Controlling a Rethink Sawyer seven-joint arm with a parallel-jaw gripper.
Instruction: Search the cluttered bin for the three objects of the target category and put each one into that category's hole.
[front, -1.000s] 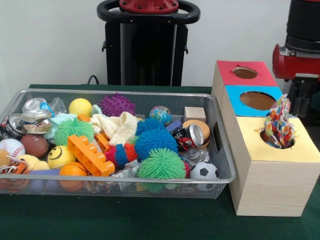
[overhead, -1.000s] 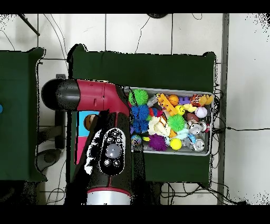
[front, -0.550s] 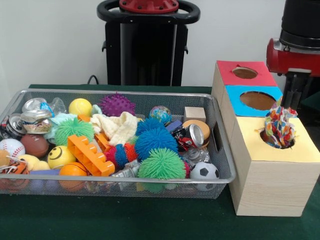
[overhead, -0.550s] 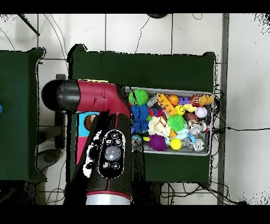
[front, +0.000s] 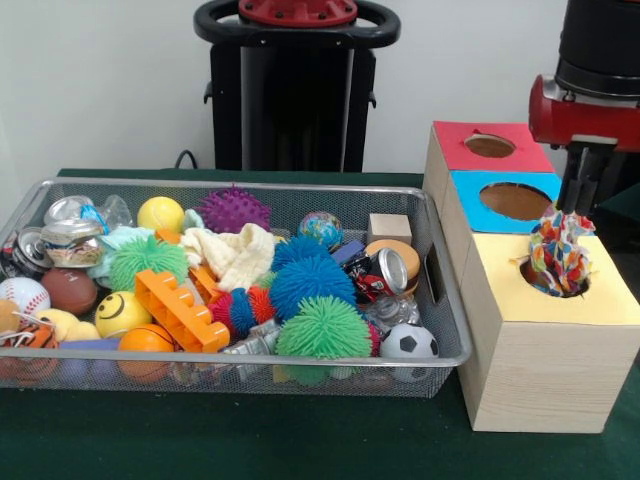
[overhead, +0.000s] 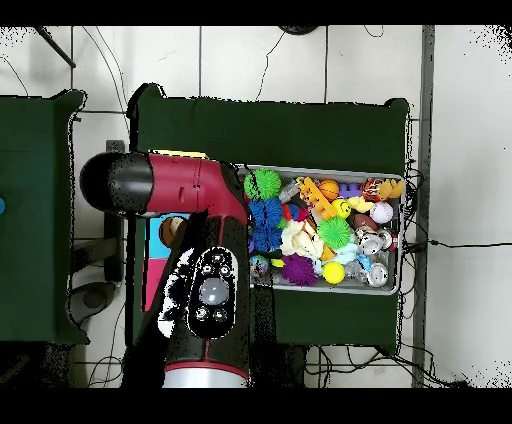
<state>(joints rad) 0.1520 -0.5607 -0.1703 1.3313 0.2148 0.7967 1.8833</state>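
Since a second ago the arm (front: 598, 70) has been shifting a little toward the wall, so that the tool (front: 585, 175) is now hanging above and just behind the rag toy (front: 558, 252) rather than beside it. The bin (front: 440, 300) and its contents are lying just as they were.

The rag toy, a knotted bundle of many-coloured cloth strips, is sitting in the round hole of the yellow box (front: 560, 330), partly sunk and partly sticking up over the rim. It is probably resting like that because the soft strips are catching on the edge of the hole. The tool is standing apart from it, holding nothing; its dark fingers are pressed together under the red housing.

The blue box (front: 470, 190) and the red box (front: 455, 145) are lined up behind the yellow one, each with an open hole on top, presumably one for each category. The bin is standing on the green tabletop (front: 250, 440) just beside the boxes, so carries are short. In it, fuzzy balls, a cream cloth (front: 235, 255), an orange brick (front: 180, 308) and a small football (front: 408, 342) are piled loosely.
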